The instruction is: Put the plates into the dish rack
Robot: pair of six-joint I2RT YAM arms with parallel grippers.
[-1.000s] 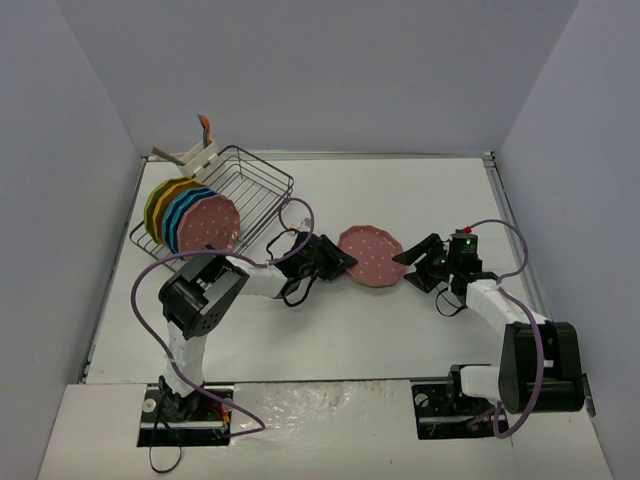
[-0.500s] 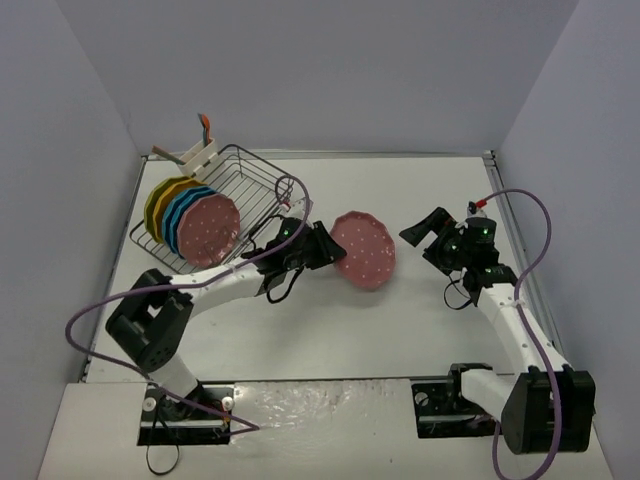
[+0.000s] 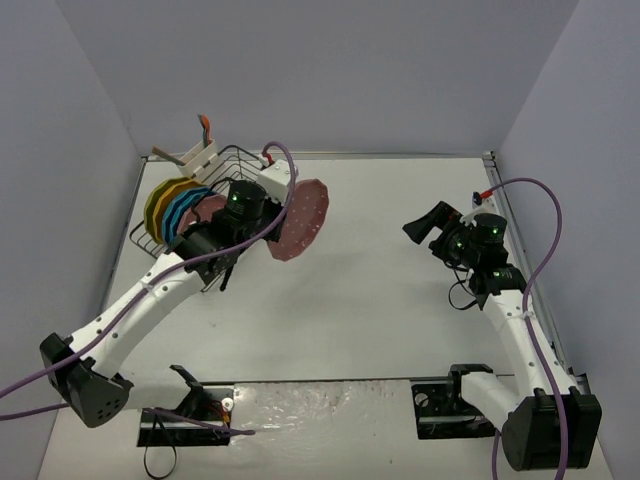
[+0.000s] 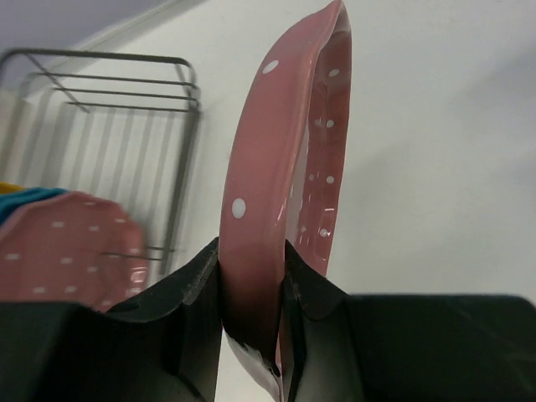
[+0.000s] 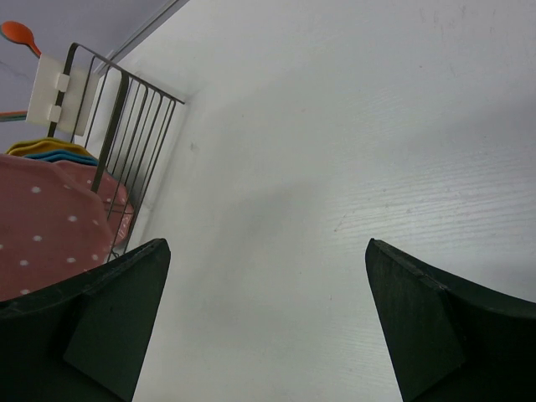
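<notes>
The dish rack (image 3: pixel 238 153) stands at the back left, with a white caddy (image 3: pixel 190 156) at its far corner. Yellow-green (image 3: pixel 157 205), teal (image 3: pixel 186 208) and pink (image 3: pixel 212 207) plates stand on edge in it. My left gripper (image 3: pixel 266 224) is shut on the rim of another pink plate (image 3: pixel 301 220) and holds it upright just right of the rack. In the left wrist view this plate (image 4: pixel 261 159) runs edge-on up from my gripper (image 4: pixel 251 285), with the rack (image 4: pixel 182 109) to its left. My right gripper (image 3: pixel 424 226) is open and empty at mid right; it also shows in the right wrist view (image 5: pixel 268 322).
An orange utensil (image 3: pixel 205 125) sticks out of the caddy. Grey walls close the back and both sides. A metal rail (image 3: pixel 520 250) runs along the table's right edge. The right wrist view shows the rack (image 5: pixel 134 126) far off, with a pink plate (image 5: pixel 42 230) beside it.
</notes>
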